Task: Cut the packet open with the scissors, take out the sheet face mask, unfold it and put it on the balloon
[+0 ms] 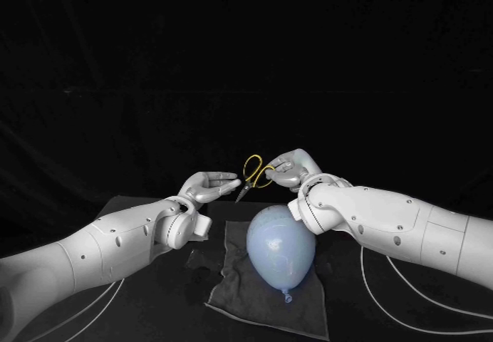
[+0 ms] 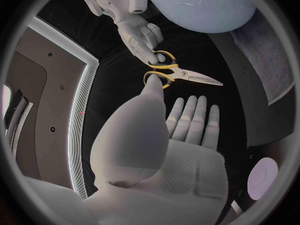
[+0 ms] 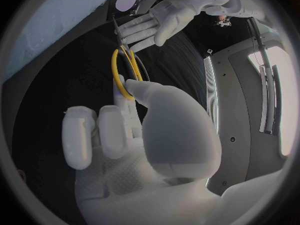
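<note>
Centrally, the right hand [image 1: 293,169] grips the yellow-handled scissors [image 1: 253,176]. The left hand [image 1: 211,187], fingers outstretched and empty, lies at their 8 o'clock. The balloon [image 1: 279,246] rests on a grey cloth [image 1: 257,303] at 6 o'clock.

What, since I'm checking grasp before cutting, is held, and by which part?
The right hand holds the scissors by their yellow handles; the left hand is open, holding nothing.

A robot lab setup: black table [image 1: 123,206] against a black backdrop [image 1: 246,71].
</note>
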Motion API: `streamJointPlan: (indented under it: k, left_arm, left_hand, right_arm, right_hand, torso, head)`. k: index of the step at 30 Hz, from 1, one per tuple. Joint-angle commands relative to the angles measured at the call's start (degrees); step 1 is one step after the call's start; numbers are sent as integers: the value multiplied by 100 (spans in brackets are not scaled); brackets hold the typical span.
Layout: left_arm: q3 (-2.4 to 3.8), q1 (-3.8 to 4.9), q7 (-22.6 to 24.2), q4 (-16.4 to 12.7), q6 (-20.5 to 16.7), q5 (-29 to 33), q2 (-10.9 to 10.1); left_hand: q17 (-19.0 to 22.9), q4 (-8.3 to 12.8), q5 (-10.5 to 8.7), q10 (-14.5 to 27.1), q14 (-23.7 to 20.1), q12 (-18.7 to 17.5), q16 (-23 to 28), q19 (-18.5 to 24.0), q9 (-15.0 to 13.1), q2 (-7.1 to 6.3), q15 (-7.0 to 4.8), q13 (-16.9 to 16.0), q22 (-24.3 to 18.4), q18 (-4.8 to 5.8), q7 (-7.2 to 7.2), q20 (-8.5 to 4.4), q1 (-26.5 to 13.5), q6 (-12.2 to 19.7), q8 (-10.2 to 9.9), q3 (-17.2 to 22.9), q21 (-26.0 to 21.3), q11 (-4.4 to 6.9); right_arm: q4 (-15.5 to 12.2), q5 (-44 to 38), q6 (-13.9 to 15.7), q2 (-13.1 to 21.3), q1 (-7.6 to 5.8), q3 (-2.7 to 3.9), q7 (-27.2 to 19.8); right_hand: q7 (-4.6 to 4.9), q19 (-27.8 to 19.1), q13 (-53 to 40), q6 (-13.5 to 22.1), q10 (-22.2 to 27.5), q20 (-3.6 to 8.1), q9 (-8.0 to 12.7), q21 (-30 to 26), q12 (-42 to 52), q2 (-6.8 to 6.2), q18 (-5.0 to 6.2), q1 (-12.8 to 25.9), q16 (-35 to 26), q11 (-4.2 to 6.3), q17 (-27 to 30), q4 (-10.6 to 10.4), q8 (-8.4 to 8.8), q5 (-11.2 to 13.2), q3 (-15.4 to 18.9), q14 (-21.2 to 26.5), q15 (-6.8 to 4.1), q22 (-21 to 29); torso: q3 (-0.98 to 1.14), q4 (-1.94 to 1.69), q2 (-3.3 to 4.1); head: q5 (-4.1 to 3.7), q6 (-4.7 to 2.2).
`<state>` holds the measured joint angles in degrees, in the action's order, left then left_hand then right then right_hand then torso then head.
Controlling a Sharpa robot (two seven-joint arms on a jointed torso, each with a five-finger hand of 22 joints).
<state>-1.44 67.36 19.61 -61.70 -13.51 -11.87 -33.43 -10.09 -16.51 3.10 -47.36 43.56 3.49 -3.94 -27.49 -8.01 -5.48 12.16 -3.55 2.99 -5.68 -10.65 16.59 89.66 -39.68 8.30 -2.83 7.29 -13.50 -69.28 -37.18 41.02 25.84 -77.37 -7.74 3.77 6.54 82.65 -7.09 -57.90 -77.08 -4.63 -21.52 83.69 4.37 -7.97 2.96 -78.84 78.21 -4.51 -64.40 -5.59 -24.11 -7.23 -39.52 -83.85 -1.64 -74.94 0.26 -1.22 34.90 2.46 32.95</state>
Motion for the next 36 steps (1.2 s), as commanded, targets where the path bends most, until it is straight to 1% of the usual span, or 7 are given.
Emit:
streamJointPlan:
  k: [1, 7, 13, 20, 28, 33, 36]
  left_arm:
    - [9, 16, -78, -16, 311, -128, 42]
    - [10, 16, -79, -31, 387, -180, 77]
    - [11, 17, -91, -37, 447, -223, 101]
    - [12, 17, -128, -15, 468, -236, 107]
    - [12, 19, -203, 2, 484, -266, 103]
    - [12, 19, -253, 0, 517, -325, 102]
    - [12, 19, -274, 0, 508, -378, 101]
  left_hand:
    - [-24, 2, -23, -249, 165, 38, -59, -141, -43, 81, -26, -20, 15, -86, -372, 7, 43, -191, 71, 48, 53, 21]
    - [-33, 12, -23, -438, 326, 49, -79, -278, -127, 166, -68, -22, 21, -132, -243, 5, 93, -552, 194, 18, 90, 82]
    - [-23, 20, -23, -582, 367, 52, -76, -238, -157, 233, -75, -22, 10, -204, -190, 1, 134, -676, 252, -14, 62, 92]
    - [-21, 44, -23, -637, 422, 34, -88, -311, -164, 321, -97, -16, 19, -257, -232, 5, 230, -713, 265, 6, 75, 123]
    - [-34, 93, -23, -741, 571, 32, -146, -612, -174, 436, -152, -16, 52, -321, -279, 10, 431, -773, 285, 65, 160, 176]
    - [-98, 114, -21, -1052, 876, 79, -282, -1284, -201, 567, -279, -25, 118, -362, -214, 16, 698, -972, 360, 214, 364, 290]
    - [-219, 115, -19, -1244, 1259, 71, -478, -1771, -216, 615, -409, -15, 218, -462, -151, 0, 949, -1125, 417, 410, 632, 372]
  right_arm:
    - [-36, 39, -117, -6, -1, 10, -166]
    - [-75, 43, -143, -11, 0, 10, -176]
    - [-125, 47, -178, -7, 0, 11, -178]
    - [-187, 75, -200, 12, 0, 12, -194]
    - [-237, 113, -205, 29, 0, 20, -220]
    - [-238, 123, -208, 31, 0, 24, -227]
    - [-236, 131, -210, 32, 0, 25, -227]
  right_hand:
    - [-29, -25, -5, 4, -303, 31, -1, -14, 20, 37, -35, 13, 17, 244, -9, 15, -17, -20, -9, -173, -38, -503]
    - [-28, -27, -6, 6, -303, 31, -4, -16, 18, 39, -35, 24, 14, 243, 0, 24, -18, -23, -16, -171, -37, -502]
    - [-28, -27, -6, 6, -303, 31, -4, -16, 18, 39, -35, 24, 14, 243, 0, 24, -18, -23, -16, -171, -37, -502]
    - [-28, -26, -6, 6, -303, 31, -4, -15, 18, 40, -35, 27, 14, 243, -1, 26, -19, -23, -17, -172, -37, -503]
    - [-27, -24, -7, 8, -304, 31, -6, -13, 17, 42, -36, 37, 16, 242, -4, 32, -20, -25, -22, -172, -36, -507]
    - [-27, -24, -7, 8, -304, 31, -6, -13, 17, 42, -36, 37, 16, 242, -4, 32, -20, -25, -22, -172, -36, -507]
    - [-27, -24, -7, 8, -304, 31, -6, -13, 17, 42, -36, 37, 16, 242, -4, 32, -20, -25, -22, -172, -36, -507]
  torso:
    - [0, 0, 1]
    - [-1, -2, -2]
    - [-2, -2, 0]
    - [1, -3, 3]
    - [0, -4, 0]
    - [-3, -2, -1]
    - [-3, -4, -1]
  head:
    - [24, 8]
    - [48, 20]
    - [47, 31]
    - [29, 48]
    - [24, 58]
    - [24, 61]
    - [26, 62]
